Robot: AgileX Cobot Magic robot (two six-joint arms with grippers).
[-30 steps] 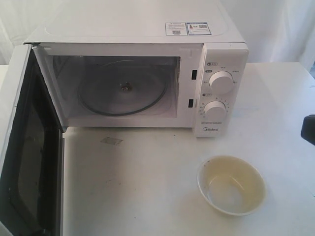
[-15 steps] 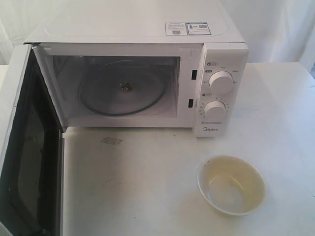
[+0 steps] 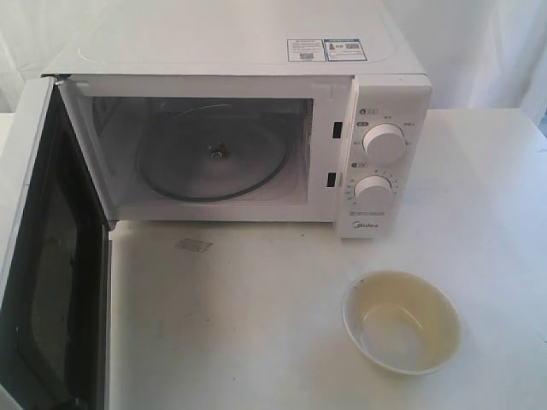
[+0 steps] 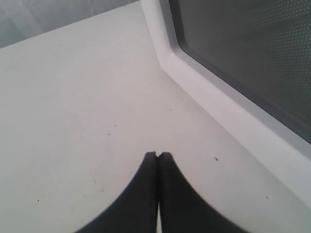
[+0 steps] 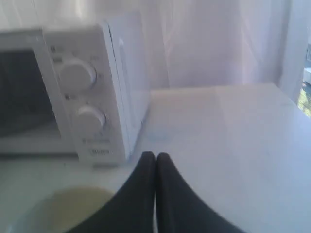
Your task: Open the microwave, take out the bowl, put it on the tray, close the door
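The white microwave (image 3: 256, 51) stands at the back with its door (image 3: 38, 256) swung wide open to the left; the cavity holds only the glass turntable (image 3: 214, 161). The cream-white bowl (image 3: 402, 322) sits on the white table in front of the dial panel (image 3: 383, 158). No tray shows in any view. Neither gripper appears in the exterior view. My left gripper (image 4: 158, 155) is shut and empty over the table beside the door (image 4: 252, 58). My right gripper (image 5: 155, 155) is shut and empty, with the bowl (image 5: 63, 208) and the microwave (image 5: 82, 97) in front of it.
The white table (image 3: 256, 325) runs from the microwave to the near edge, with a small grey patch (image 3: 194, 245) in front of the cavity. A white curtain (image 5: 218, 43) hangs behind the table. The open door juts out over the left side.
One second ago a dark part of the right arm showed at the exterior view's right edge; it has since withdrawn out of that view. Bowl, door and microwave have not moved.
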